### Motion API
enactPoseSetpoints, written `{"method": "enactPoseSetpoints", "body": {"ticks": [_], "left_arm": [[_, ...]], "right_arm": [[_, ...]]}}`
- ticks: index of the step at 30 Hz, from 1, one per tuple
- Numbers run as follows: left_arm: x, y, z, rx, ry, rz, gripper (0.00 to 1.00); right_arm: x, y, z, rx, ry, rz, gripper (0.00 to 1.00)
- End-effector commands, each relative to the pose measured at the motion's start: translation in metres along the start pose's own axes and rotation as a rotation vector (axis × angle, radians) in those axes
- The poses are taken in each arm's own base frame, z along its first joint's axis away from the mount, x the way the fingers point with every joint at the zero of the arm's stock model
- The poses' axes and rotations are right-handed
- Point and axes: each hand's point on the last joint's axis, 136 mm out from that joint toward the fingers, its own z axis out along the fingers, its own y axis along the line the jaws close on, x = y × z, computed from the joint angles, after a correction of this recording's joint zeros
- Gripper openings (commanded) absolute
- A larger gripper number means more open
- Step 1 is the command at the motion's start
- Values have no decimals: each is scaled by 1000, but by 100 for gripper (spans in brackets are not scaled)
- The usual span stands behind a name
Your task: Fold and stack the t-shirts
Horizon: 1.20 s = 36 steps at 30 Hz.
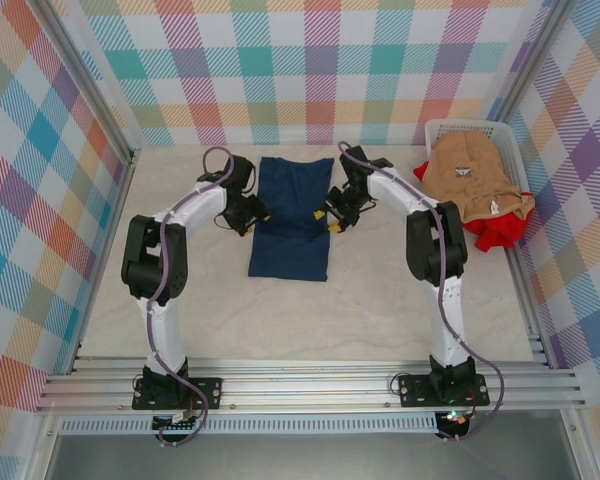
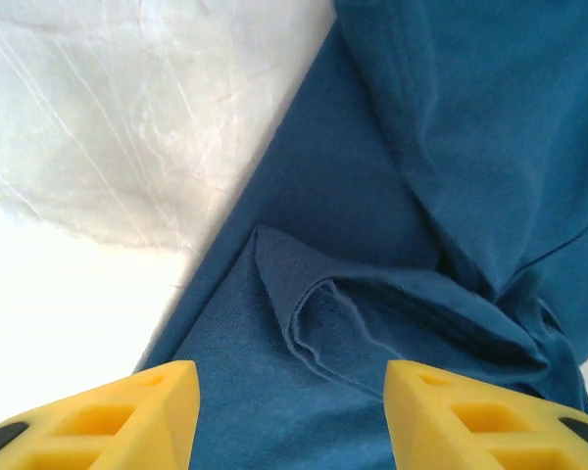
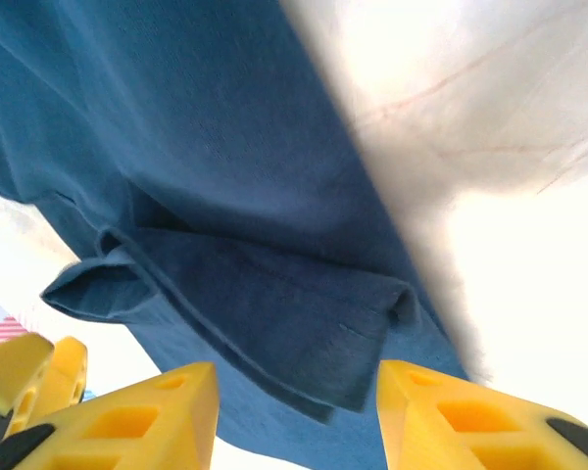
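A navy blue t-shirt (image 1: pixel 292 220) lies folded into a long strip in the middle of the table. My left gripper (image 1: pixel 252 212) hovers at its left edge. In the left wrist view that gripper (image 2: pixel 292 421) stands open, yellow fingers (image 2: pixel 127 416) apart above a folded sleeve of the navy t-shirt (image 2: pixel 392 176). My right gripper (image 1: pixel 332 215) is at the shirt's right edge. It is also open (image 3: pixel 299 416), fingers (image 3: pixel 470 416) spread over a doubled flap of the navy t-shirt (image 3: pixel 225 196). A tan t-shirt (image 1: pixel 475 180) and a red t-shirt (image 1: pixel 495 232) are heaped at the right.
A white plastic laundry basket (image 1: pixel 465 124) stands at the back right corner under the tan shirt. Plaid walls close in the table on three sides. Bare tabletop (image 1: pixel 310 320) stretches between the navy shirt and the arm bases.
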Motion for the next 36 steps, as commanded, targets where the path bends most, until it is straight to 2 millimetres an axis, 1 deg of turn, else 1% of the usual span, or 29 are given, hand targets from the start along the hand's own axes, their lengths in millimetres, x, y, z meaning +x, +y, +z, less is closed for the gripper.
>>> {"method": "enactPoseSetpoints", "body": {"ticks": [1, 3, 4, 5, 6, 7, 8, 9, 12, 15, 16, 18, 20, 21, 24, 27, 29, 30, 32, 33, 34, 35, 36], "left_arm": [[-2, -7, -44, 71, -74, 7, 50], [18, 2, -36, 80, -12, -23, 45], [28, 5, -30, 93, 21, -42, 39], [36, 7, -23, 106, 48, -61, 28], [41, 6, -17, 120, 61, -71, 21], [46, 5, -10, 131, 80, -80, 16], [49, 2, -3, 138, 102, -83, 13], [51, 0, 3, 135, 120, -85, 11], [41, -10, 17, 127, 121, -79, 10], [22, -17, 25, 104, 98, -71, 10], [15, -18, 30, 92, 92, -75, 12], [6, -14, 39, 54, 87, -86, 24], [-5, -8, 47, 30, 85, -112, 33], [-9, -6, 50, 27, 82, -123, 35], [-22, -5, 49, 27, 59, -135, 37], [-26, -2, 46, 16, 55, -133, 37], [-27, -2, 37, 12, 36, -113, 36], [-27, 0, 29, 8, 18, -104, 36], [-26, 9, 5, -20, -31, -76, 38], [-23, 16, -8, -33, -56, -70, 41], [-17, 23, -15, -39, -68, -70, 43], [-7, 30, -22, -35, -71, -68, 45], [6, 35, -25, -26, -53, -65, 46]], "right_arm": [[4, 17, -43, -42, -113, -89, 46], [15, 12, -41, -50, -103, -86, 38], [21, 8, -37, -49, -90, -84, 33], [29, 5, -30, -45, -67, -77, 25], [35, 3, -24, -45, -49, -74, 19], [40, 1, -16, -41, -30, -68, 14], [42, -2, -10, -35, -20, -62, 8], [43, -4, -6, -30, -13, -57, 5], [35, -2, 6, -33, -7, -55, 3], [23, 5, 12, -25, -9, -77, 3], [18, 5, 15, -16, -8, -77, 3], [11, -1, 23, 4, 9, -58, 5], [5, -9, 30, 5, 32, -24, 7], [3, -11, 33, 3, 40, -13, 8], [-5, -8, 35, -17, 41, -25, 11], [-9, -3, 33, -29, 42, -59, 14], [-7, 0, 25, -31, 28, -94, 19], [-5, 1, 18, -36, 17, -114, 22], [3, -2, 4, -30, -2, -139, 29], [10, -6, -3, -31, -8, -142, 32], [18, -10, -7, -34, -7, -142, 35], [27, -18, -10, -35, -1, -128, 38], [39, -25, -12, -42, 17, -108, 40]]}}
